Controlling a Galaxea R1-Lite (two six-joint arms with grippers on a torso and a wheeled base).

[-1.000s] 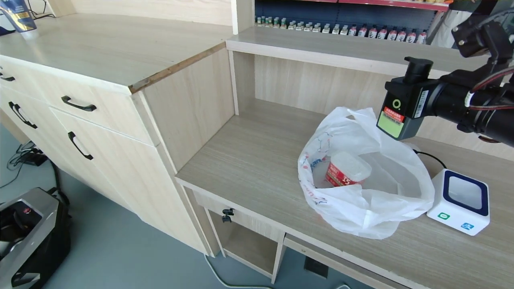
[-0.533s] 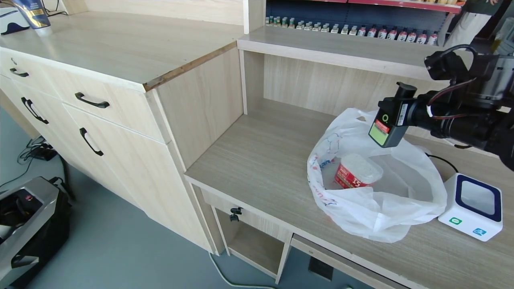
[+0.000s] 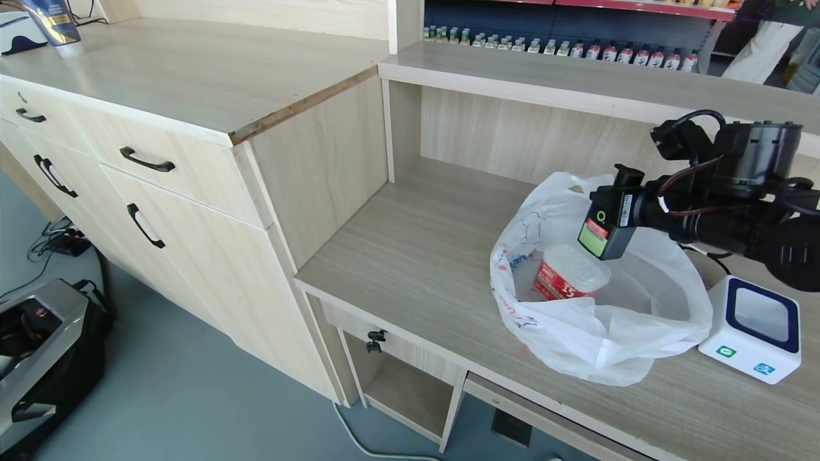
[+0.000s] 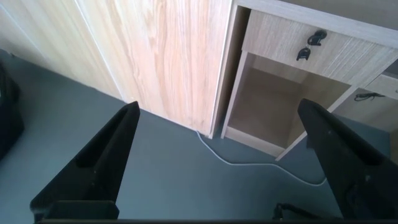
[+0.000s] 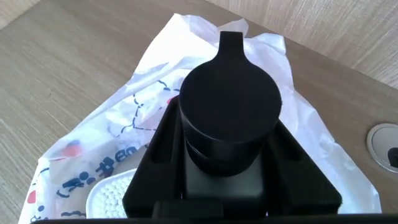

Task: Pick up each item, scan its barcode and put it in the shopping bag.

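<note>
1. Lately brought the bottle [image 3: 605,224] lower and a little nearer the tub [image 3: 567,275] than half a second ago. Hangs now just over the open mouth of the bag [image 3: 576,339], cap up, slightly tilted, not yet inside.
2. Clamped in the right gripper [image 3: 644,211], closed on the bottle from the side away from the label. Seen from the wrist with the round black cap [image 5: 230,118] toward the camera and the bag below.
3. Suggests, as a judgement, scanning finished for this one and bagging under way. Calls only for a bit more descent and a release clear of the tub, already lying inside the bag.
4. No shift in bag, tub or scanner [image 3: 756,326] over that half second. Scanner just beside the bag, at the right end of the counter [image 3: 416,256].
5. Left gripper [image 4: 214,106] low beside the counter's base, fingers spread wide, nothing between them, grey floor [image 4: 174,162] beneath.
6. Pale wood-grain counter, set lower than the tall cupboard [image 3: 147,166] with black-handled drawers to the left. Behind, a raised ledge, and beyond that a shelf with a row of small bottles [image 3: 551,48].
</note>
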